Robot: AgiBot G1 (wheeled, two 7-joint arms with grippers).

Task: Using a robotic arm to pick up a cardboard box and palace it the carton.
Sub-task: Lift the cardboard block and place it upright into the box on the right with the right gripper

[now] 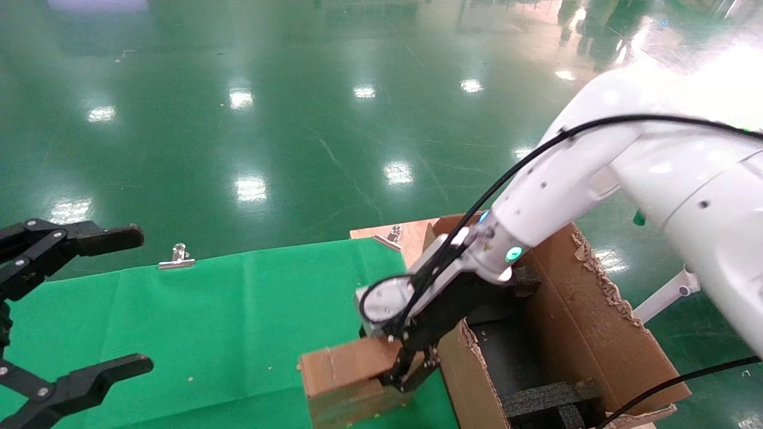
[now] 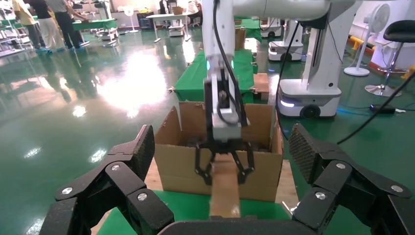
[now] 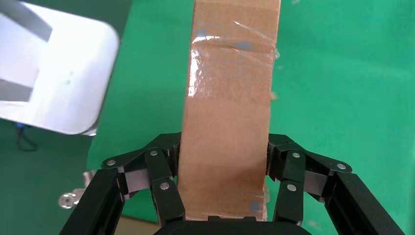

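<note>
The glossy green floor [image 1: 310, 119] filled the far half of the head view, broken only by lamp reflections. Nearer lay the counter [image 1: 226, 322], draped in green cloth that two metal clips [image 1: 176, 257] pinned along its far edge; its near edge was cut off by the frame.

At the right end of the counter stood the carton [image 1: 596, 333], open, with torn-edged flaps and black foam inserts [image 1: 536, 402] inside. Its near corner ran out of view, and the arm hid much of its far-left wall.

The robotic arm [image 1: 602, 173], white and bulky, came in from the right and reached down and leftward over the carton's left wall, a black cable looping beside its wrist. Its upper part was cut off at the right border.

The right gripper [image 1: 408, 370] hung just left of the carton, its jaws clenched on the right end of the cardboard box [image 1: 346, 375]. The right wrist view showed the fingers [image 3: 161, 181] pressed against both long sides of the box [image 3: 227, 112], taped along its top. The box appeared to sit on the cloth, though contact underneath was hard to make out.

The left gripper [image 1: 89, 304] waited at the far left above the cloth, jaws spread wide and holding nothing, its arm out of view.
</note>
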